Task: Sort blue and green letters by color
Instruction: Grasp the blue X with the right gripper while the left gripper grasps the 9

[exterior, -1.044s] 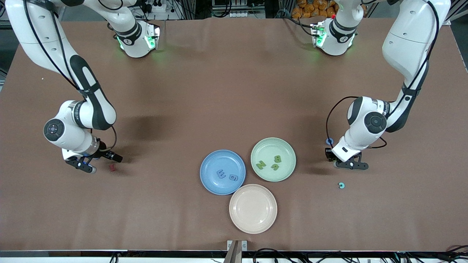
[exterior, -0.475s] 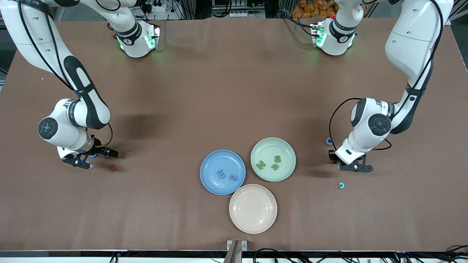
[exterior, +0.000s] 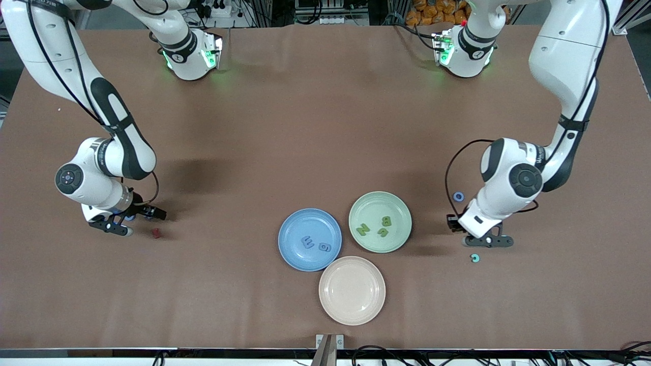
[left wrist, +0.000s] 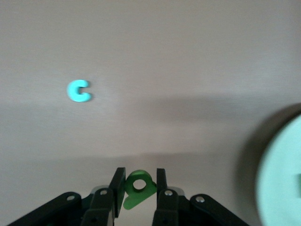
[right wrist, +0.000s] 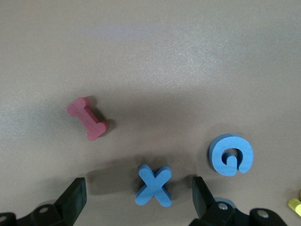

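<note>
Left pincer (exterior: 480, 241) low over the brown surface (exterior: 305, 127) toward the left arm's end, clenched on a green letter P (left wrist: 138, 188), pinched between both fingers. Teal letter C (exterior: 475, 258) flat on the surface just beside that pincer, nearer the front camera; same C (left wrist: 78, 91) in the left wrist view. Blue ring-shaped letter (exterior: 459, 196) on the surface beside the left arm's wrist, farther from the front camera than the C.

Right pincer (exterior: 124, 223) low over the surface toward the right arm's end, released, fingers spread wide with a blue letter X (right wrist: 154, 185) lying between them, untouched. Blue letter G (right wrist: 231, 155) just beside the X; red letter I (right wrist: 88, 118) near, apart from both. Sliver of a yellow letter (right wrist: 295, 205) at the edge of the right wrist view.

Blue plate (exterior: 292, 251) with two blue letters (exterior: 315, 244) in it. Green plate (exterior: 402, 231) just beside it, holding three green letters (exterior: 375, 226): B, N and one more. Beige plate (exterior: 352, 290) nearest the front camera.
</note>
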